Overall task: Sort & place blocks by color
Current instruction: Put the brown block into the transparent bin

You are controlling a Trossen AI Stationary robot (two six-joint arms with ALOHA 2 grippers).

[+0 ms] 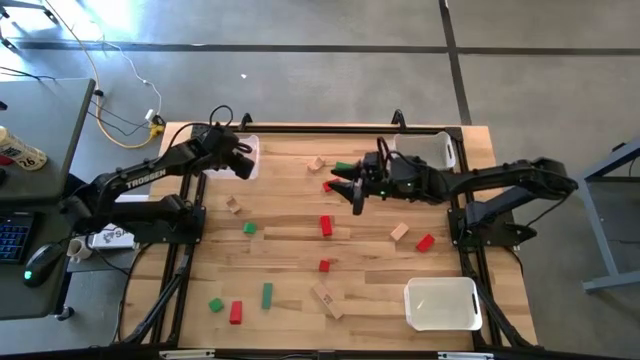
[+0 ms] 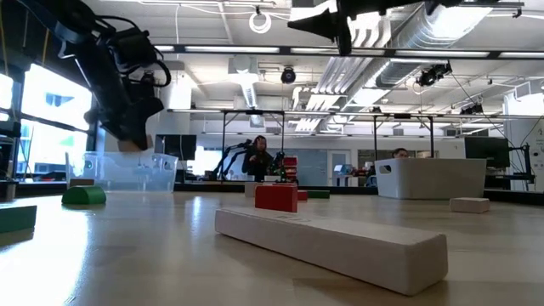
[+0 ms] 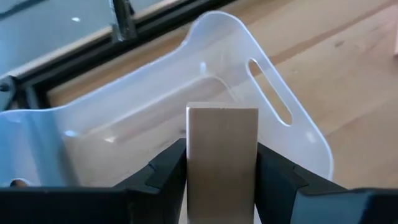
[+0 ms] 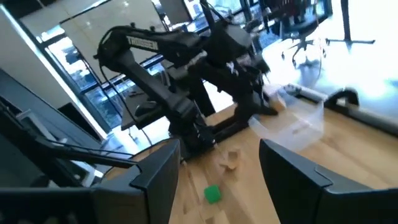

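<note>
Left wrist view: a plain tan block (image 3: 222, 158) is seen clamped upright between the fingers of the left claw (image 3: 222, 186), held above the clear bin (image 3: 292, 124) at the bench's (image 1: 290, 215) far left corner. From above, the right claw (image 1: 352, 189) is shown raised over the bench's far middle with its fingers apart and nothing between them, while red, green and tan blocks (image 1: 326, 226) are left scattered across the boards.
</note>
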